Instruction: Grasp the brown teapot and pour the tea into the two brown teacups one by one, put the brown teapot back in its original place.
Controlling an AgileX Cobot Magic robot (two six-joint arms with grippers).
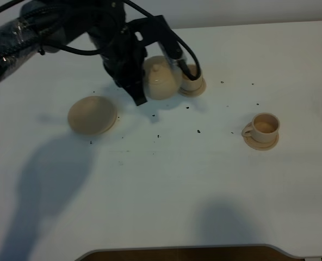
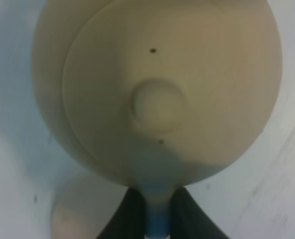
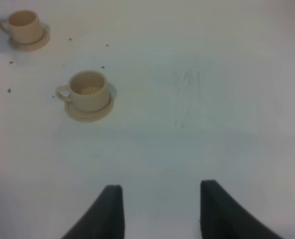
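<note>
The brown teapot (image 1: 161,80) is held by its loop handle in my left gripper (image 1: 141,89), just left of the far teacup (image 1: 191,79) on its small saucer. A shadow on the table beneath the teapot suggests it is off the surface. The left wrist view shows its lid and knob (image 2: 157,104) from above, with the gripper (image 2: 156,201) shut on the handle. The second teacup (image 1: 265,126) stands on its saucer at the right and also shows in the right wrist view (image 3: 88,89). The wide round saucer (image 1: 92,115) lies bare to the left. My right gripper (image 3: 160,209) is open and empty over bare table.
Small dark specks (image 1: 198,131) are scattered on the white table (image 1: 166,185) between the cups and the saucer. The left arm (image 1: 52,27) and its cables reach in from the top left. The table's front edge (image 1: 183,249) is at the bottom.
</note>
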